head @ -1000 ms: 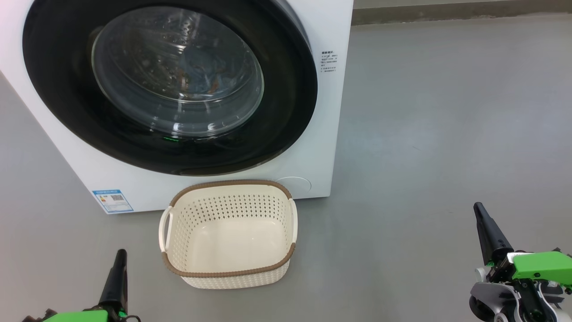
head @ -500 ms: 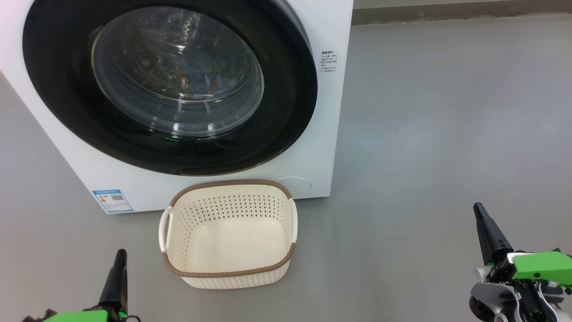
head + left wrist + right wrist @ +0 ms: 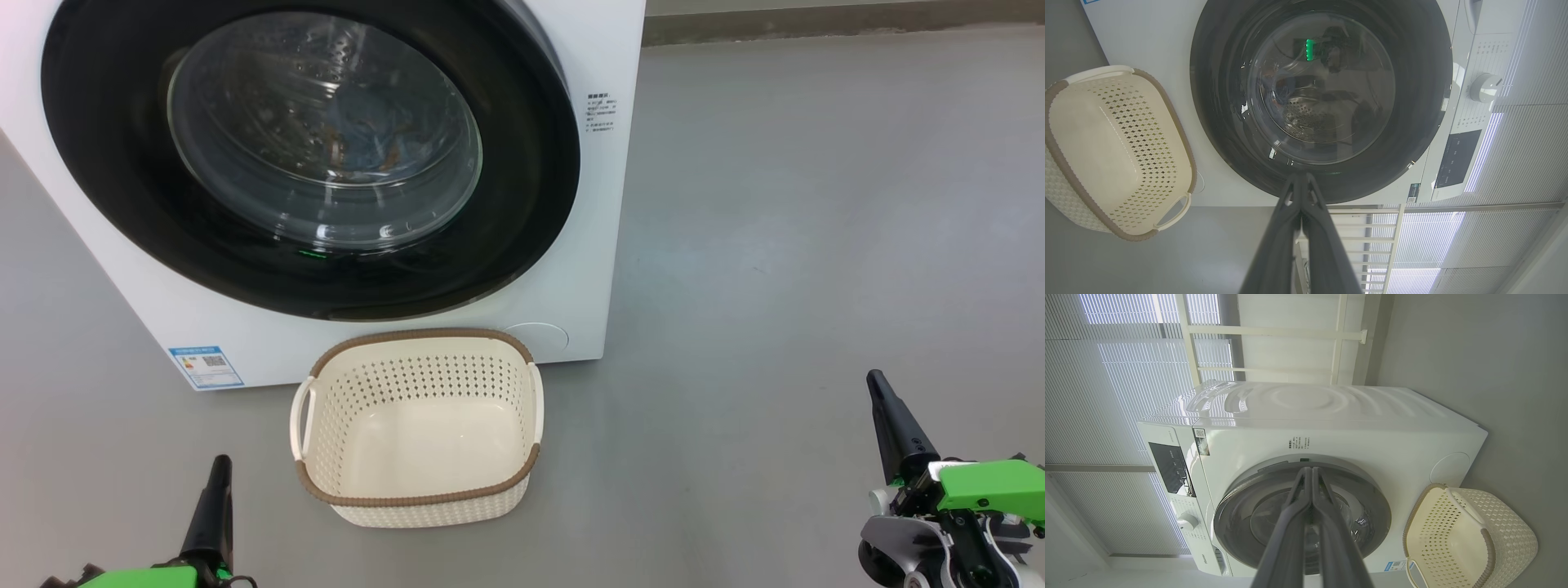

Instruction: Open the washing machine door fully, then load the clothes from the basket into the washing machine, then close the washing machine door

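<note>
The white washing machine (image 3: 588,204) stands with its round black washing machine door (image 3: 522,212) shut flat against the front. Through the glass window, light-blue clothes (image 3: 384,135) with orange marks lie in the drum. On the floor before the machine sits the cream basket (image 3: 416,494) with nothing in it. My left gripper (image 3: 219,467) is low at the left, shut and holding nothing, well short of the basket. At the lower right my right gripper (image 3: 875,380) is shut too, apart from everything. Both wrist views look at the door (image 3: 1412,134) (image 3: 1372,498) past closed fingers.
Grey floor (image 3: 816,204) stretches to the right of the machine up to a wall base at the back. A control panel and white dial (image 3: 1484,86) sit on the machine's front. Blinds and a white rail frame (image 3: 1274,332) stand behind the machine.
</note>
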### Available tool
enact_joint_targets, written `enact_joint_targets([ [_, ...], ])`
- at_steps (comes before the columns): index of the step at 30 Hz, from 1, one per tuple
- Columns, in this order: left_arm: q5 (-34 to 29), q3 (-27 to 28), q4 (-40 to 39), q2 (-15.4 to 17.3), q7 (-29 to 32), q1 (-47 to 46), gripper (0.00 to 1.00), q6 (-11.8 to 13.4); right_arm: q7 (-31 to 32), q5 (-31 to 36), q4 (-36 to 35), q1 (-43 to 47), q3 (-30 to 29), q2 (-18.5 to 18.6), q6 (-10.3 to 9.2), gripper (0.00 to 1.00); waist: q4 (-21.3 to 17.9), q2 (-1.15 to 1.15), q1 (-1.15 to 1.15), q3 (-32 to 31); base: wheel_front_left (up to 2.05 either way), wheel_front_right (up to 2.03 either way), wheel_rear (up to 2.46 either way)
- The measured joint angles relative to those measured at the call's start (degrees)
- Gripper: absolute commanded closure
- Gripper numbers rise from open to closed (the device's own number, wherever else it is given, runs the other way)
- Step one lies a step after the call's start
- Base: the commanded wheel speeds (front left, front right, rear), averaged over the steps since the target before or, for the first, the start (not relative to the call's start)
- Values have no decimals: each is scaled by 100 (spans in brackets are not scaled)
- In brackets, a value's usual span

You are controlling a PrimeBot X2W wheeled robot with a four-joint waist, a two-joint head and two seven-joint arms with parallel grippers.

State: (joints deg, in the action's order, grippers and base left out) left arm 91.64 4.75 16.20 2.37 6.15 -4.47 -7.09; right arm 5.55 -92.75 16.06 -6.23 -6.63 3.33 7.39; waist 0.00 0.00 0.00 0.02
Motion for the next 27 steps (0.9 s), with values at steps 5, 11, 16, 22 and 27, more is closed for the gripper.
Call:
enact_joint_targets([
  [5, 0, 1, 0, 0, 0, 0, 100, 0, 0, 0, 0, 0, -11, -2, 0, 100, 0, 0, 0, 0, 0, 0, 0],
  [11, 0, 1, 0, 0, 0, 0, 100, 0, 1, 0, 0, 0, -31, -3, 0, 100, 0, 0, 0, 0, 0, 0, 0],
  [16, 0, 1, 0, 0, 0, 0, 100, 0, 1, 0, 0, 0, -37, -4, 0, 100, 0, 0, 0, 0, 0, 0, 0],
  [22, 1, 1, 0, 0, 0, 0, 100, 0, 1, 0, 0, 0, -41, -5, 0, 100, 0, 0, 0, 0, 0, 0, 0],
  [27, 1, 1, -1, 0, 0, 0, 100, 0, 1, 0, 0, 0, -43, -8, 0, 100, 0, 0, 0, 0, 0, 0, 0],
])
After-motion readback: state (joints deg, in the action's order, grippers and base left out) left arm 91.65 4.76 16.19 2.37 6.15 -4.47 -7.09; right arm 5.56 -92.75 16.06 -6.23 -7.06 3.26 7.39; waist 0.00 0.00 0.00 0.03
